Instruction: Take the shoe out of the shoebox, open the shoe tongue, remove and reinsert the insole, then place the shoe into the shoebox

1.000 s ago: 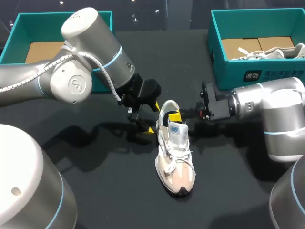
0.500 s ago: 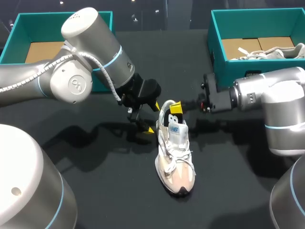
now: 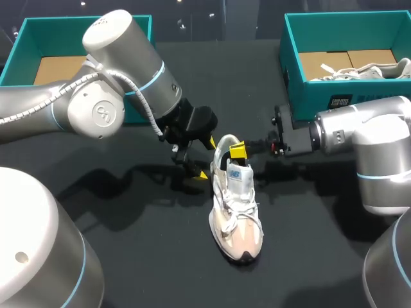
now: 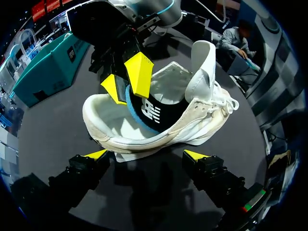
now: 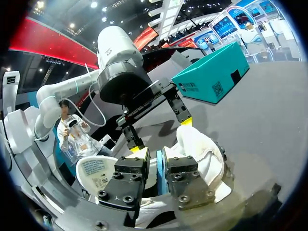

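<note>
White shoe [image 3: 235, 205] stands upright, its black insole [image 4: 147, 114] raised at heel.

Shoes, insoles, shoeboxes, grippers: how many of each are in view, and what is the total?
Shoes: 2 (loose shoe, boxed shoe)
Insoles: 1 (insole)
Shoeboxes: 2 (left box, right box)
Grippers: 2 (left gripper, right gripper)
Total: 7

Printed mark on shoebox [image 3: 308, 96] wall, tag on shoe [image 3: 236, 206] tongue; unreadable.

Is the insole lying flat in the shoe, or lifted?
Lifted: the right gripper pinches the insole by its heel end, above the rim; the rest slopes into the shoe.
</note>
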Controlling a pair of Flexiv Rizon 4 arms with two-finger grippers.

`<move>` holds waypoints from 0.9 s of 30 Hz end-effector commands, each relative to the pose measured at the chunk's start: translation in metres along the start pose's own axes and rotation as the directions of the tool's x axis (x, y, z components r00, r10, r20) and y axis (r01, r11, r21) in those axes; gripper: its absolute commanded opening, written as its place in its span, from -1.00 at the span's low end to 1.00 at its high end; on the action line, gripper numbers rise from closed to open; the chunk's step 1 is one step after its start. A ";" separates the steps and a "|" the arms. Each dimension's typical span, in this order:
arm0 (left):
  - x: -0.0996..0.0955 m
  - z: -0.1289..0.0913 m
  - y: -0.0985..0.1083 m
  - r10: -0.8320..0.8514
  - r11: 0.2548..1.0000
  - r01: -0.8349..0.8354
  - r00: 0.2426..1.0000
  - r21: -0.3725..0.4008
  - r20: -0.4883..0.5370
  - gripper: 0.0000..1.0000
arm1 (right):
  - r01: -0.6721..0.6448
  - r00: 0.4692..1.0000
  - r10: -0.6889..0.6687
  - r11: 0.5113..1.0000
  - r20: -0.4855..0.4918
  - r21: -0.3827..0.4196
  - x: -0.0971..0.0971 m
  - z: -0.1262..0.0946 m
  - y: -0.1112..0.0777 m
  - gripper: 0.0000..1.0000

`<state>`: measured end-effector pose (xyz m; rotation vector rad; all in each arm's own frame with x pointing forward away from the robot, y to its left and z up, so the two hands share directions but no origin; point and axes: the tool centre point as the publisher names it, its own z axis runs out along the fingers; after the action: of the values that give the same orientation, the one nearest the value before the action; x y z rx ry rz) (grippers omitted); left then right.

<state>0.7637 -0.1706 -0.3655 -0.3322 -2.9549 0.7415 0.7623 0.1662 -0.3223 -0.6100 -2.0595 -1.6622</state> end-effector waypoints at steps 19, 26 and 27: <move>0.009 -0.069 0.042 0.052 0.997 -0.056 0.996 -0.054 -0.069 1.00 | -0.136 0.976 0.110 0.982 0.189 0.131 -0.006 -0.077 0.009 -0.04; 0.009 -0.101 0.065 0.087 0.992 -0.095 0.991 -0.078 -0.098 1.00 | -0.210 0.947 0.147 0.957 0.286 0.202 -0.003 -0.106 0.019 -0.07; 0.009 -0.106 0.068 0.097 0.991 -0.106 0.990 -0.083 -0.105 1.00 | -0.219 0.943 0.152 0.954 0.296 0.206 -0.002 -0.110 0.020 -0.08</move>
<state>0.7802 -0.0775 -0.3205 -0.5018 -2.9036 0.5862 0.7874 0.0744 -0.3043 -0.9494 -2.2256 -1.3349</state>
